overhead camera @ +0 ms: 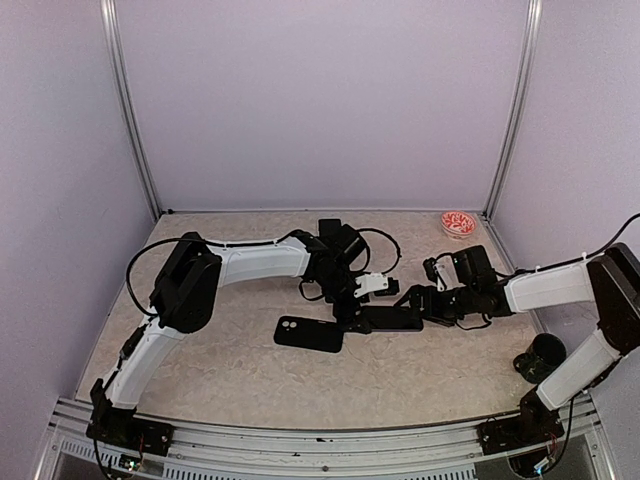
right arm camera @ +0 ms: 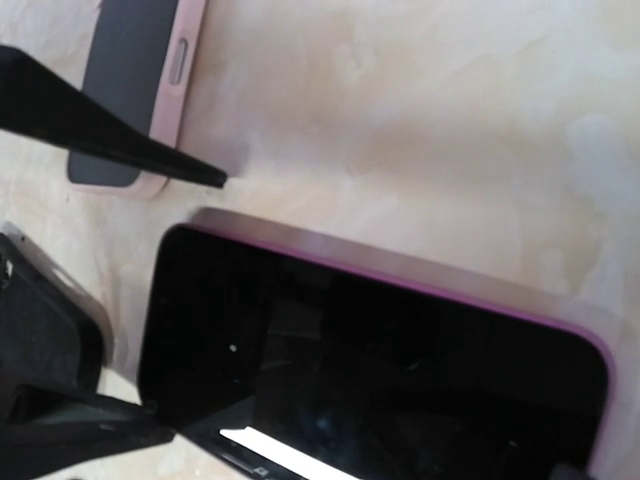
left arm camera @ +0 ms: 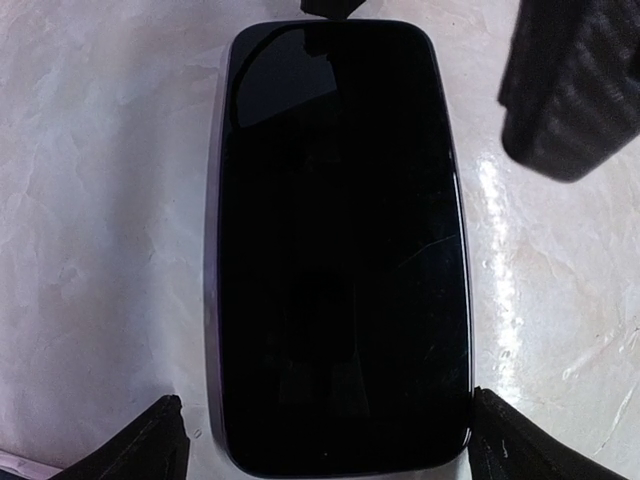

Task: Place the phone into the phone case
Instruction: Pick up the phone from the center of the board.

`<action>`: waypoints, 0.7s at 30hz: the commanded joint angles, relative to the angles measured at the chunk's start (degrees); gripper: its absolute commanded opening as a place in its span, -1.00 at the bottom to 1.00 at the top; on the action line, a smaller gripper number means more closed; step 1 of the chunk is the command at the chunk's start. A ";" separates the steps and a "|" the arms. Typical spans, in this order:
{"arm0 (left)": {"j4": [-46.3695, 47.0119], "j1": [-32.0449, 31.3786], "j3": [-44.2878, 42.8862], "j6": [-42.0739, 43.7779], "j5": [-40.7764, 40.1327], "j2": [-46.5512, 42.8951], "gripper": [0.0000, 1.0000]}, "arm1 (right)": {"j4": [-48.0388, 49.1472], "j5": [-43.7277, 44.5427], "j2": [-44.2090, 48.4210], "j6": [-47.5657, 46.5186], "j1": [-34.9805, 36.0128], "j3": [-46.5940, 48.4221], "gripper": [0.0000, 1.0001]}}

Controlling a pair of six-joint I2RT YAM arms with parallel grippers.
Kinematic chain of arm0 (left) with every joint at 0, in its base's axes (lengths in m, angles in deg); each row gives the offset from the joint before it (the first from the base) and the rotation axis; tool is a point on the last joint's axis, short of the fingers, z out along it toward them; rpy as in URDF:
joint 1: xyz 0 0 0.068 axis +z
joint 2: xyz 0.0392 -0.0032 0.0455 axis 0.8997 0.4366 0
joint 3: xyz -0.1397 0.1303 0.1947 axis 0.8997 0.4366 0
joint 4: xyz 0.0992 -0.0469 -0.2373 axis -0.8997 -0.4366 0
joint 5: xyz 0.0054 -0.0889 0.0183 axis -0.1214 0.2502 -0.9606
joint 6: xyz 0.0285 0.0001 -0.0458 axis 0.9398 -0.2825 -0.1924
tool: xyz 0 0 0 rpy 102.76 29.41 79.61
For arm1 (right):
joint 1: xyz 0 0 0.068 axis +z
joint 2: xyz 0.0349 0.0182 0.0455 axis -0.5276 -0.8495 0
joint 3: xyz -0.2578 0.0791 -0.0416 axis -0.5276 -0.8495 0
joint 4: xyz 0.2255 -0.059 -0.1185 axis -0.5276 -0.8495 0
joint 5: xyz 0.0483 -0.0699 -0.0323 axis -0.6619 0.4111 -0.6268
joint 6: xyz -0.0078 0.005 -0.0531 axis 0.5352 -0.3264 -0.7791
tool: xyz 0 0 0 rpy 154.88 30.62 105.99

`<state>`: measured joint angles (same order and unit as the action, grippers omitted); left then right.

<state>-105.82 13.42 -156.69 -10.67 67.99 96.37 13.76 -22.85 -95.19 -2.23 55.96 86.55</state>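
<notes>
Both left tool [left arm camera: 330, 445] and right tool [overhead camera: 425, 308] gape astride the phone [left arm camera: 340, 240]; overhead alone shows the case [overhead camera: 308, 333] whole.

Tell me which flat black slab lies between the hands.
The phone, glossy screen up; the phone case, with its camera cutout, lies apart on the left.

Overhead view: soft, even light from above; sharp; faint shadows on the counter [overhead camera: 230, 370]
Left wrist view: white glare streak on the counter right of the phone [left arm camera: 340, 250]; screen dimly mirrors
Right wrist view: warm, overexposed counter; soft focus throughout; bright reflection strip on the screen
</notes>
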 commanded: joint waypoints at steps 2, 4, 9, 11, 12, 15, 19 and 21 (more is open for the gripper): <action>-1.73 0.34 -1.02 0.02 -0.57 2.27 0.80 | 1.76 -0.85 -0.84 0.47 0.47 -0.40 0.98; -2.26 0.34 -0.90 0.16 -0.64 2.44 0.75 | 1.55 -0.75 -0.67 0.45 0.49 -0.50 0.98; -3.65 0.20 -0.82 1.24 -0.87 1.94 0.56 | -1.10 2.53 1.64 -0.25 0.49 -0.48 0.99; -3.81 0.07 -0.77 1.32 -0.95 1.85 0.52 | -1.76 3.25 2.30 -0.49 0.49 -0.37 0.98; -3.94 0.08 -0.79 1.41 -0.97 1.83 0.51 | -1.99 3.35 2.52 -0.64 0.49 -0.33 0.99; -4.08 -0.02 -0.89 1.44 -1.02 1.68 0.38 | -2.78 4.15 2.70 -1.12 0.41 -0.23 0.99; -3.72 0.00 -0.72 1.10 -1.19 1.25 0.19 | -3.48 4.96 3.90 -1.41 0.17 -0.82 0.99; -2.93 0.07 -0.33 0.63 -0.95 0.72 0.10 | -3.77 4.50 4.93 -1.49 -0.38 -1.02 0.99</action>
<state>-106.48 13.42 -156.97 -9.95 67.86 96.44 11.62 -19.15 -93.10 -2.89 56.09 86.49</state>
